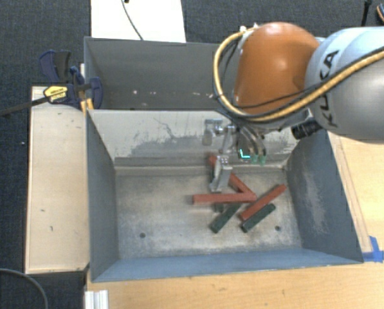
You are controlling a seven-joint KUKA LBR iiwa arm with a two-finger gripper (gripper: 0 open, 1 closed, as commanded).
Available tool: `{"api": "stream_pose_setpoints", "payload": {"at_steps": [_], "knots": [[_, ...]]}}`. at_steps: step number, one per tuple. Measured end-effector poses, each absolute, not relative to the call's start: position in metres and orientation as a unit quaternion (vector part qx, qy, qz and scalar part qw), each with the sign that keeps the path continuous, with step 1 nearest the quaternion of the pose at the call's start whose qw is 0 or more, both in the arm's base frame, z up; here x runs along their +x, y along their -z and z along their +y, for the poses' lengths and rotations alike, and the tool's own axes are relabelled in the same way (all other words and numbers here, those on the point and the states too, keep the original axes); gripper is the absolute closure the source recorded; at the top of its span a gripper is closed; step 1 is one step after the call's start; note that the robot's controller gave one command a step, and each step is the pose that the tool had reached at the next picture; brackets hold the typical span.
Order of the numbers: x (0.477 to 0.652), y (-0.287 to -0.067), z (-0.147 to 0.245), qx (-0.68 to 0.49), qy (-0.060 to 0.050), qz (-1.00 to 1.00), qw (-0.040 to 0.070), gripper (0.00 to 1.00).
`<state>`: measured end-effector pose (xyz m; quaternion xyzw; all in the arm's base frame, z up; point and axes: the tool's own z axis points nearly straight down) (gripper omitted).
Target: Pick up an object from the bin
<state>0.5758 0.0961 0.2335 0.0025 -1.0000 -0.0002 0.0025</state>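
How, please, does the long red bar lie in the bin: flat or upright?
Flat: the long red rectangular bar lies lengthwise on the grey metal bin's floor.

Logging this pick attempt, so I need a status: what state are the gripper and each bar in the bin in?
gripper: low in the bin, tip at the heap.
long red bar: lying flat, below the gripper's tip.
slanted red bar: lying aslant, right of the gripper.
left dark bar: lying on the floor.
right dark bar: lying alongside the slanted red bar.
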Motion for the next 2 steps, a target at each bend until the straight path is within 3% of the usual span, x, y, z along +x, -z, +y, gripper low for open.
{"api": "stream_pose_setpoints", "payload": {"at_steps": [1, 2], "knots": [[0.577, -0.238, 0.096, 0.001, 0.001, -1.0, -0.002, 0.0], [0.563, -0.158, 0.064, 0.005, 0.001, -1.0, -0.003, 0.0]]}}
